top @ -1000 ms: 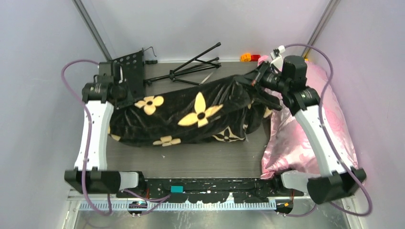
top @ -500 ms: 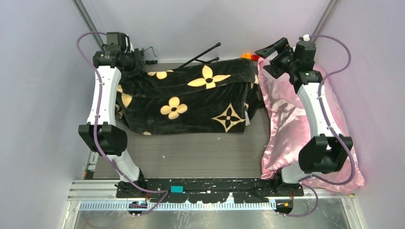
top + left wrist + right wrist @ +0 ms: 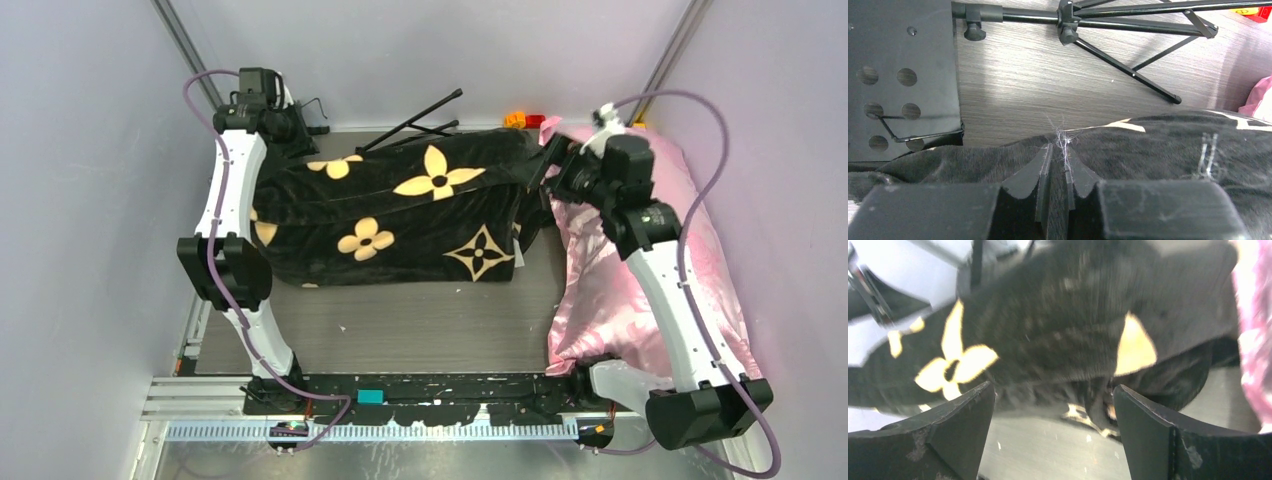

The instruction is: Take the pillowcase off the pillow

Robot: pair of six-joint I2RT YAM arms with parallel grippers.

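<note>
"What lies at twelve o'clock on the grey wood-grain table [image 3: 420, 330]?"

"A folded black tripod stand [image 3: 420, 112], legs flat, with its perforated black plate [image 3: 903, 75] toward eleven."

"And at three?"

"A shiny pink satin pillow [image 3: 590, 300], running down to about five. A small orange block [image 3: 515, 120] and a red block [image 3: 535, 121] sit at one."

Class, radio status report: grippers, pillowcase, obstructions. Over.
Left gripper nearly shut, empty, above pillowcase's far edge. Right gripper open by its right end. Pillow visible. Pink pillow under right arm.
</note>
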